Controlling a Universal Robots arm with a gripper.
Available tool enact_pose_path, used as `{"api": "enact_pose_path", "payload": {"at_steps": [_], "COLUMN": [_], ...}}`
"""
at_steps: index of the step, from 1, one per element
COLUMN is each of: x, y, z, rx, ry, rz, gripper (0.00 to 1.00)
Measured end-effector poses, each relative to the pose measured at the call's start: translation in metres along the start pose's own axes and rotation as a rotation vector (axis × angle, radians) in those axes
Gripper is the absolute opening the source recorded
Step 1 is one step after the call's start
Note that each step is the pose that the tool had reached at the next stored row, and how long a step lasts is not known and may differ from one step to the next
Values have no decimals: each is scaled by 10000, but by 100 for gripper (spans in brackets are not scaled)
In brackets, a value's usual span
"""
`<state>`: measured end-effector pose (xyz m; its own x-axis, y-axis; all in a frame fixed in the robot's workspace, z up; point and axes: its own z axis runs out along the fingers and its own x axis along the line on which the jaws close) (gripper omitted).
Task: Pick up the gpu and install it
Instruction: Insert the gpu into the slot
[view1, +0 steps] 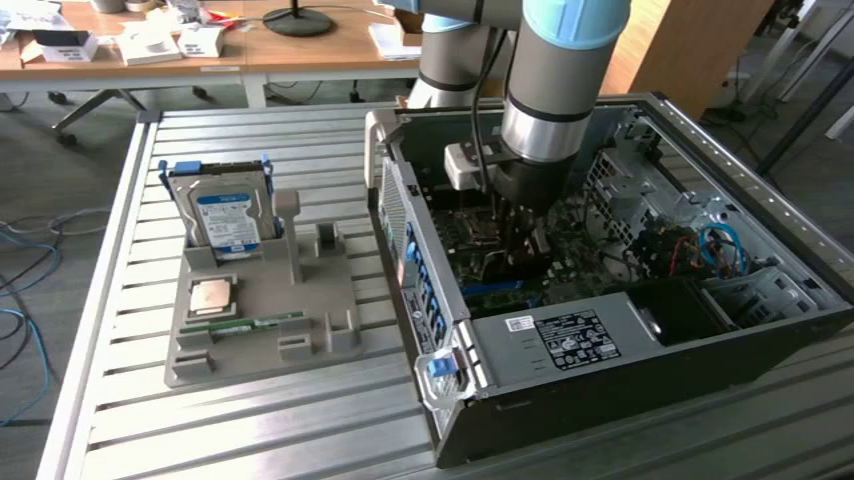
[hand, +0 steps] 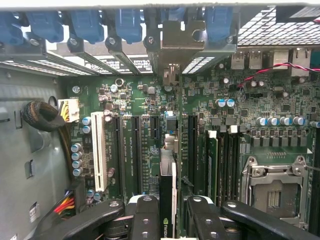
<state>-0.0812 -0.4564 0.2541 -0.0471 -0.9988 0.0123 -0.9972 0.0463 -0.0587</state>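
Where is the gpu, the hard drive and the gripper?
gpu (hand: 167, 200): wrist view, on the card's thin edge between the gripper fingers.
hard drive (view1: 227, 220): exterior view, on its blue-white label.
gripper (hand: 167, 215): wrist view, midway between the black fingertips.

The gpu (hand: 167, 200), seen edge-on in the wrist view, bears a small white logo; other labels are unreadable.

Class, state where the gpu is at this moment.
The gpu stands on edge between the hand fingers, inside the open computer case just above the motherboard, its bracket up against the blue-clipped rear slots.
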Motion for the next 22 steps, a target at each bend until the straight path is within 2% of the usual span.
{"api": "enact_pose_path", "payload": {"at_steps": [18,22], "x": [0,0], "y": [8,10], "z": [19,19], "rx": [-5,76], "ry": [0,-4], "rz": [0,1], "gripper": [26,26]}}
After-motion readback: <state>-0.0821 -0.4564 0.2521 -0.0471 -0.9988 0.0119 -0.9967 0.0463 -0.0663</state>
